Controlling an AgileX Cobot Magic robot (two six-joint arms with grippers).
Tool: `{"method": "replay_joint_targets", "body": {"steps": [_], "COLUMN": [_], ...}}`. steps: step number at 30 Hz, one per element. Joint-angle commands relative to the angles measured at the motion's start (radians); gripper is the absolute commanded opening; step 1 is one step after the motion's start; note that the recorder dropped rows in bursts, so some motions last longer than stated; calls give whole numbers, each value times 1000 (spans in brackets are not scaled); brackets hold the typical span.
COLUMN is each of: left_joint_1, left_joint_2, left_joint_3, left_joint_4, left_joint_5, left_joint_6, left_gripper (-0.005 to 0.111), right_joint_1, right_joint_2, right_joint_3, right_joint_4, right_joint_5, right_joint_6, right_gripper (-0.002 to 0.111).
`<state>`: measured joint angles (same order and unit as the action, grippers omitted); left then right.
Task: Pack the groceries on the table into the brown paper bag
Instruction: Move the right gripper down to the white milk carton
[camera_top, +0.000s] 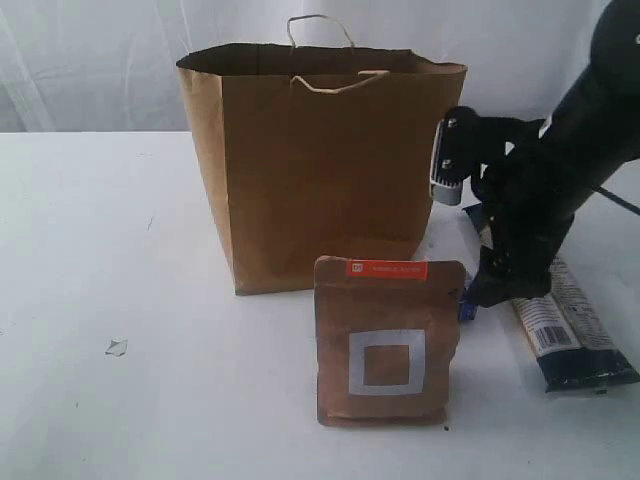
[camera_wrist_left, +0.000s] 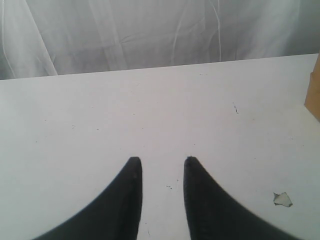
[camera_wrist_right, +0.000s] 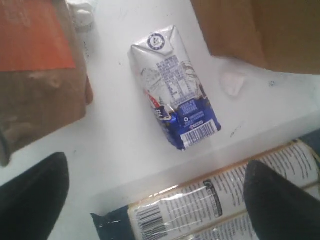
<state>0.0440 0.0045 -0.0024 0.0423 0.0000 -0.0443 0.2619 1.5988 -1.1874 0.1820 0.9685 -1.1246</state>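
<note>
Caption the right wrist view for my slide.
Open right gripper near a blue-and-white carton lying on the table between pouch, paper bag and long packet.

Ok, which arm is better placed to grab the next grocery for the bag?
Right, probably. The right gripper, open, hangs above the small blue-and-white carton and the long navy-tan packet, both lying beside the brown paper bag. The left gripper sits over the table with no grocery in its view.

Exterior faces bag (camera_top: 320, 170) frontally; right wrist looks down, sharing pouch (camera_wrist_right: 35, 85).
</note>
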Motion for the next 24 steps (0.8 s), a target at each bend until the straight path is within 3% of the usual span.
{"method": "replay_joint_targets", "body": {"steps": [1,14,24], "left_joint_1": [4,4,4], "left_joint_2": [-5,-5,-5], "left_joint_3": [2,2,2], "left_joint_4": [-12,-12,-12], "left_joint_5": [0,0,0], "left_joint_6": [-2,-2,-2], "left_gripper": [35,35,35], "right_joint_1": [7,7,9], "right_joint_2": [78,244,313], "right_joint_3": [-39,-59,-59], "right_joint_4": [-14,-19,84], "right_joint_5": [-12,-120,-202], "right_joint_6": [-90,-169,-274], "right_gripper": [82,81,81]}}
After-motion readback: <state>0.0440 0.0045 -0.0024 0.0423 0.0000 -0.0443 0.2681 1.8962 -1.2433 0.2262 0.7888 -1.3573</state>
